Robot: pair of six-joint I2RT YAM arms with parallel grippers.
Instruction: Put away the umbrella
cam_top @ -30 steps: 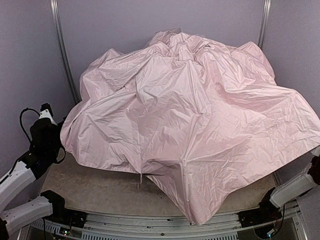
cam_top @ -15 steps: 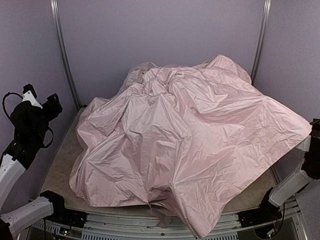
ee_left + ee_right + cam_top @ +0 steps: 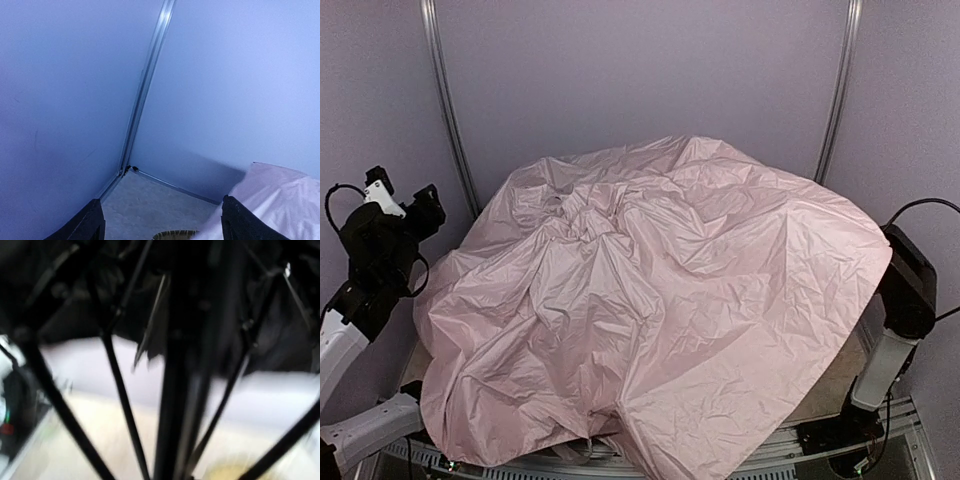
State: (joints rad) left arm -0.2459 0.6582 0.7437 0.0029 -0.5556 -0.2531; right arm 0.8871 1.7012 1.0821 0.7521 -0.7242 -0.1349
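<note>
The umbrella [image 3: 660, 300] is open, and its crumpled pale pink canopy covers nearly the whole table. My left gripper [image 3: 402, 192] is raised at the far left, apart from the fabric and open, with nothing between its fingers [image 3: 92, 222]. A pink edge of the umbrella [image 3: 275, 195] shows at the lower right of the left wrist view. My right arm [image 3: 905, 290] reaches under the canopy, which hides its gripper from above. The blurred right wrist view looks up along the black shaft [image 3: 182, 390], past ribs [image 3: 117, 390] to the black lining [image 3: 150, 290]. The shaft rises from the jaw line.
The rim of a woven tray [image 3: 175, 235] lies on the tan table [image 3: 150, 200] between my left fingers. Purple walls close in the cell, with metal posts at the back left [image 3: 445, 120] and back right [image 3: 838, 90]. A strip of table [image 3: 835, 385] shows at the front right.
The canopy has swung down and to the left, now covering the front left of the table. My right arm has come down at the right. My left gripper lifted away from the fabric.
</note>
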